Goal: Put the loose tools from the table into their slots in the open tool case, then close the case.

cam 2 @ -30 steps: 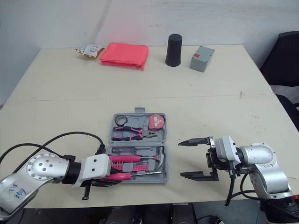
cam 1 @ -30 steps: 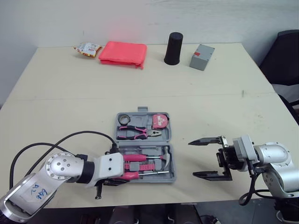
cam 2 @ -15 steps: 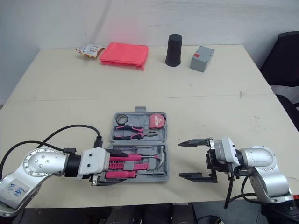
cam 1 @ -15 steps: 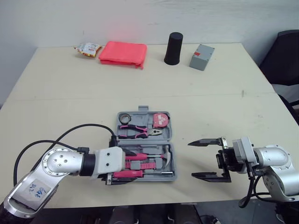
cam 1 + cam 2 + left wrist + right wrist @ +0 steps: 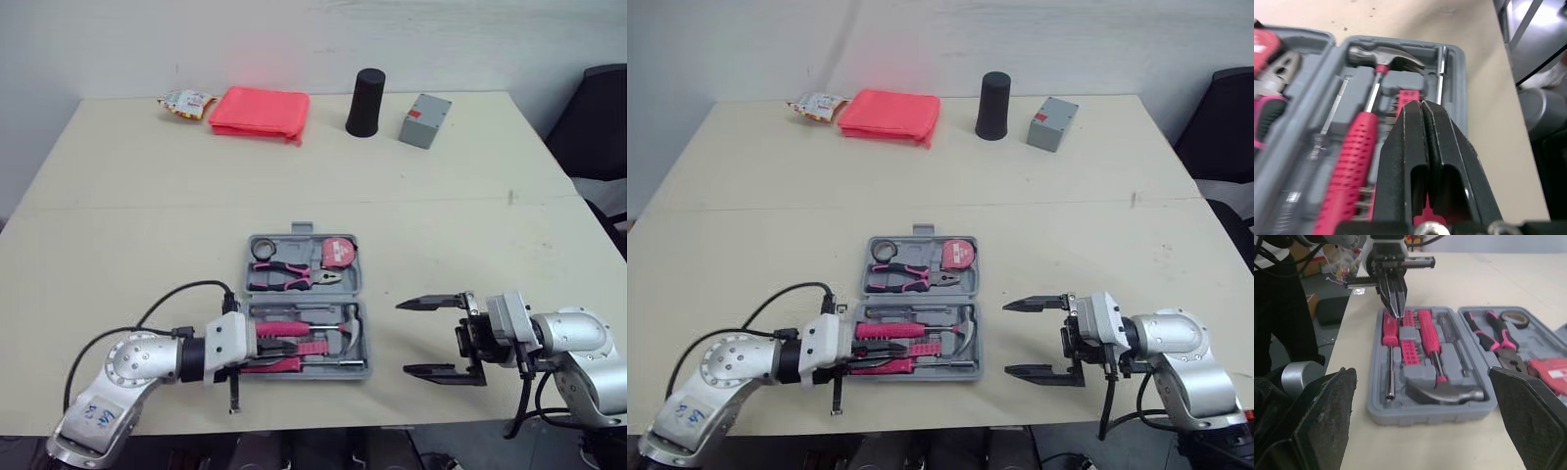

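The grey tool case point(image 5: 364, 294) lies open near the table's front edge. Its far half holds a tape roll point(image 5: 262, 251), pink pliers point(image 5: 289, 278) and a tape measure point(image 5: 336, 254). The near half holds a hammer point(image 5: 345, 319), bits and a pink screwdriver point(image 5: 1389, 333) in the front slot. My left gripper point(image 5: 279, 349) is shut, with its tips point(image 5: 1398, 316) just above the end of that screwdriver's handle and nothing between the fingers. My right gripper point(image 5: 404, 338) stands wide open just above the table, a little right of the case.
At the table's far side are a snack packet point(image 5: 183, 101), a red pouch point(image 5: 259, 113), a black cup point(image 5: 364, 102) and a grey box point(image 5: 424, 119). A black chair point(image 5: 598, 108) stands at the right. The table's front edge runs right below both grippers.
The pink screwdriver, held tilted at the case's near left corner a second ago, now lies flat in the front slot. My left arm has dropped lower. The right gripper has stayed put.
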You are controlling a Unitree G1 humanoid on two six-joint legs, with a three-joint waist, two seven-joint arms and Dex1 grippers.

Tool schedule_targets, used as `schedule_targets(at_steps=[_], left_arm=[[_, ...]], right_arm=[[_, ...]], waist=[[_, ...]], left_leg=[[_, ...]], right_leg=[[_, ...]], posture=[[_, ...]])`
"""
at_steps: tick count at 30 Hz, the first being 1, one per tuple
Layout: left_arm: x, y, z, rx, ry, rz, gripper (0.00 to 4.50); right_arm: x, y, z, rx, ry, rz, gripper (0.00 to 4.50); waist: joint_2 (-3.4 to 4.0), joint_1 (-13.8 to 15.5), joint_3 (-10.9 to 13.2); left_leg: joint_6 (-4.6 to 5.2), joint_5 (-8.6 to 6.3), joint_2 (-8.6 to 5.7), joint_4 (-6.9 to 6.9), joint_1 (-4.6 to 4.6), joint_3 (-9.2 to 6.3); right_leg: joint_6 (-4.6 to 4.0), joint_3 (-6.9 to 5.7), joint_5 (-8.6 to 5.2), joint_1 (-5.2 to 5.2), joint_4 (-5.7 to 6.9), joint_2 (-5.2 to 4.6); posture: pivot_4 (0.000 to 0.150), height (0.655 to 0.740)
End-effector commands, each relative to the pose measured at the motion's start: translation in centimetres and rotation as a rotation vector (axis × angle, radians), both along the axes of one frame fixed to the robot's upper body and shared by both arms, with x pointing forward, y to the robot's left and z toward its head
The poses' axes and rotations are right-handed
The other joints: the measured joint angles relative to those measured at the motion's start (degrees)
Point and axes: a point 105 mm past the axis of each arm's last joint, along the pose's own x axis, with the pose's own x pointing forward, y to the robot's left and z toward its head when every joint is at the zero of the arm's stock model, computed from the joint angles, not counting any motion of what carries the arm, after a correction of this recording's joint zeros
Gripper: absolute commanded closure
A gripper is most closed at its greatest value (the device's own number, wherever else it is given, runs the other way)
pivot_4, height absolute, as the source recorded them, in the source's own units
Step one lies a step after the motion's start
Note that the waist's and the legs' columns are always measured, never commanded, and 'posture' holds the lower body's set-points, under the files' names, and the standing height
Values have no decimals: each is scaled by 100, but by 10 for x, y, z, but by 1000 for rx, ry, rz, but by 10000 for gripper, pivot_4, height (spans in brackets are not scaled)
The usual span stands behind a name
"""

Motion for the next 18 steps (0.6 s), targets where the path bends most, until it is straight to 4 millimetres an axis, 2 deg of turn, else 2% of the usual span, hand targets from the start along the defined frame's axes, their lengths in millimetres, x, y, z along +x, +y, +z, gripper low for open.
schedule_targets(at_steps=[1, 9, 12, 18], left_arm=[[-5, -3, -10, -21, 17, -6, 44779], [2, 5, -32, 16, 86, 109, 44779], [-2, 10, -47, 88, 143, 118, 44779], [-4, 12, -59, 192, 169, 101, 44779]], right_arm=[[0, -2, 9, 3, -32, 2, 0], [0, 0, 7, 10, -28, -4, 0], [2, -1, 7, 10, -32, -9, 0], [3, -2, 5, 5, -36, -19, 0]], waist=[[-1, -14, 0], [0, -25, 0], [2, -24, -5], [23, -28, -29]], left_leg=[[0, 0, 2, 0, 0, 0], [-1, 0, 3, 0, 2, -2], [-1, 0, 3, 0, 6, -3], [-1, 0, 3, -7, 13, -3]], right_leg=[[0, 0, 0, -1, -1, 1], [0, -1, 0, 1, 1, -4], [0, 0, 0, 4, 2, -4], [0, 1, 0, 7, 1, -3]], posture=[[1500, 7400], [1500, 7400], [1500, 7400], [1500, 7400]])
